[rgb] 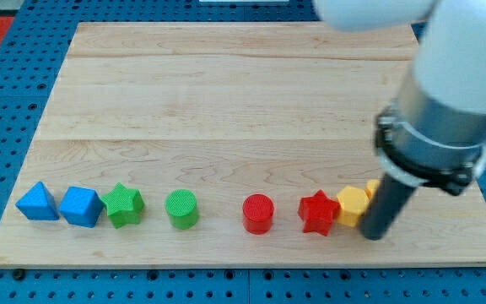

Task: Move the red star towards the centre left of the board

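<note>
red star (317,212) – ridged, five-pointed, touching yellow block (352,205) | my tip (375,235) – just right of yellow | no gripper fitted

Bright even light, soft short shadows under blocks, blurred arm (445,76) near lens

Blocks — two blue (38,202) (80,206), green star (123,205), green cylinder (181,209), red cylinder (258,214), red star (317,212), two yellow blocks (352,205); pale wood-grain board (226,93) — dark rod, my tip (375,234).

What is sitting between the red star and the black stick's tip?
In the camera view, a yellow block sits between the red star and my tip, touching the star's right side.
</note>
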